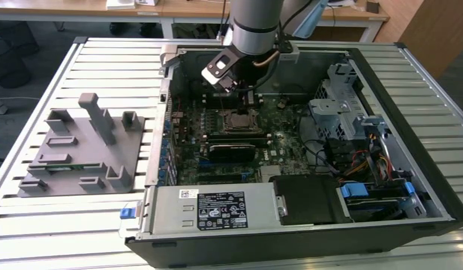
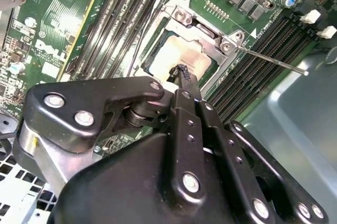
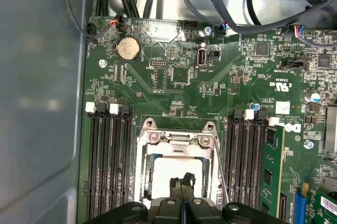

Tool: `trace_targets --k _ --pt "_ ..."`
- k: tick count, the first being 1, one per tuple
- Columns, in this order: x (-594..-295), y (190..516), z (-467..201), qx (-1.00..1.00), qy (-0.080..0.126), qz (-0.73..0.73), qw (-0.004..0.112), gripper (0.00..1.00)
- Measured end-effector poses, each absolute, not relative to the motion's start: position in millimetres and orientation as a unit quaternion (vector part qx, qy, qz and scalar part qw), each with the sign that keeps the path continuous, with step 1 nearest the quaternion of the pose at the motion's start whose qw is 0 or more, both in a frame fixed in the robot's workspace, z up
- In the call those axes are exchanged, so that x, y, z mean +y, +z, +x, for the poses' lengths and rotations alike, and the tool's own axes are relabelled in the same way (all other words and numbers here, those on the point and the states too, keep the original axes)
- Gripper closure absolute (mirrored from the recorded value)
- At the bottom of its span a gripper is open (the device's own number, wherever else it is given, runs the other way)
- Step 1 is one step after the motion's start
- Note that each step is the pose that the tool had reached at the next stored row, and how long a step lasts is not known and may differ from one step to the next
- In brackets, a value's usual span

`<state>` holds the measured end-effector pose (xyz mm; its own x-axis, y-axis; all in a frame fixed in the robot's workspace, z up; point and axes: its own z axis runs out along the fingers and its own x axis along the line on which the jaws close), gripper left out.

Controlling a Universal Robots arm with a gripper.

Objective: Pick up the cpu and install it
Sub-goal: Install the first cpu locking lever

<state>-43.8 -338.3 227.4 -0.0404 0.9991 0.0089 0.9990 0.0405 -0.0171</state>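
The black linkage of the gripper (image 2: 181,71) lies closest in the second wrist view, its two fingers drawn together into one narrow tip with nothing between them. That tip sits right at the pale, glaring top plate of the cpu (image 2: 169,55), which lies flat inside the socket frame (image 2: 181,17) on the motherboard; whether the tip touches the plate or hangs just above it cannot be told. The first wrist view looks along the board, so the gripper (image 3: 182,181) and the cpu (image 3: 167,172) appear at its edge. It also shows a round coin cell (image 3: 128,49) and the banks of memory slots (image 3: 108,166) on either side of the socket. A thin metal lever (image 2: 274,60) juts out from the frame over the slots (in the first wrist view it runs close along the frame's side). The exterior view takes in the whole setting: the arm reaches down into the open computer case (image 1: 422,185), the gripper (image 1: 245,104) low over the board, and a grey fixture (image 1: 81,149) lies on the slatted table (image 1: 103,62) at the exterior view's left.
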Motion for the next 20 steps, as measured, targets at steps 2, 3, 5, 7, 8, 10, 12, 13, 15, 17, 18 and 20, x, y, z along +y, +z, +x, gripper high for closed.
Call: trace_targets --k 2,3,5,7,8,10,12,13,15,17,18,20 --pt "-338 229 -44 -0.721 0.003 -0.693 0.009 0.89" --pt "-338 229 -44 -0.721 0.003 -0.693 0.009 0.89" --pt "-338 231 -44 -0.721 0.003 -0.693 0.009 0.89" --pt "-338 234 -44 -0.721 0.003 -0.693 0.009 0.89" --pt "-338 235 -44 -0.721 0.003 -0.693 0.009 0.89" --pt "-338 240 -44 -0.721 0.003 -0.693 0.009 0.89" --pt "-338 245 -44 -0.721 0.003 -0.693 0.009 0.89" --pt "-338 248 -44 -0.721 0.003 -0.693 0.009 0.89" --pt "-338 255 -44 -0.721 0.003 -0.693 0.009 0.89" --pt "-338 261 -44 -0.721 0.003 -0.693 0.009 0.89" --pt "-338 264 -44 -0.721 0.003 -0.693 0.009 0.89" --pt "-338 269 -44 -0.721 0.003 -0.693 0.009 0.89"
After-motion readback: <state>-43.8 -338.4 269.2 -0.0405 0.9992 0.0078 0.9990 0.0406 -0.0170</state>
